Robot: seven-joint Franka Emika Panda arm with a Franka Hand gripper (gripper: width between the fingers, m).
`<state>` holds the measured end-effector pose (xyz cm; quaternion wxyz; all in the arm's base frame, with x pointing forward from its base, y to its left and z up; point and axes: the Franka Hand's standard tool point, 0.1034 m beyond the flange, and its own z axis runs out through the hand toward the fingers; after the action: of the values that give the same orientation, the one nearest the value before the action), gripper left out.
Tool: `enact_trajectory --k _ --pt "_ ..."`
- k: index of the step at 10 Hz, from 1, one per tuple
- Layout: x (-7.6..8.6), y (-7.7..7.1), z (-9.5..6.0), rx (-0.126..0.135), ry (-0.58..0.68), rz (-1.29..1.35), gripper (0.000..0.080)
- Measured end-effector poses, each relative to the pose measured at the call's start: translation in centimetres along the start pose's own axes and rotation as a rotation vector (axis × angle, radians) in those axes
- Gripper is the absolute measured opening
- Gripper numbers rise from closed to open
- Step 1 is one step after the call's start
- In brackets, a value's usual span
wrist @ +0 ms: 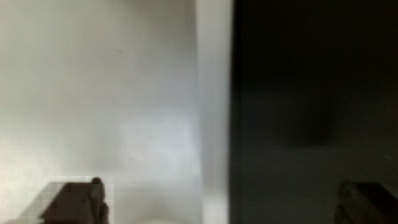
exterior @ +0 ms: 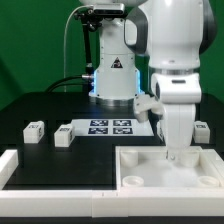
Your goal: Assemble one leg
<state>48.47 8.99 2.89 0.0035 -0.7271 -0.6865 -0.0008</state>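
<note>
Fingers were spread wide, holding nothing. In the wrist view only an edge where white plastic met black worktop lay between them. Arm hung low over the far rim of the big white tray-like piece, near side, the exterior view's right.

A leg close to it. One leg and a second leg lay on the worktop at the exterior view's left, just beside the marker board and well apart from the arm. A third block showed past the arm, partly hidden.

Risks, as I judged them:
- Fingers that low could clip the tray rim on any sideways travel and shove the piece.
- Legs were small and lay near each other, so an off-centre approach could nudge one.
- A pinch on a corner could make a leg twist or slip on lifting.
</note>
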Motion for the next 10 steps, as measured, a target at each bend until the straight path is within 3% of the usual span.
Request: enact_trajectory --k 2,5,8,10 --pt "0.6 -0.6 -1.2 -0.011 -0.001 0.039 0.0649" --pt "0.4 -0.7 -0.8 -0.005 -0.002 0.066 0.0649" --pt "0.4 -0.7 -0.8 -0.002 0.006 0.383 0.0649" --pt "-0.3 -1.6 -0.8 0.018 0.034 0.72 0.0649"
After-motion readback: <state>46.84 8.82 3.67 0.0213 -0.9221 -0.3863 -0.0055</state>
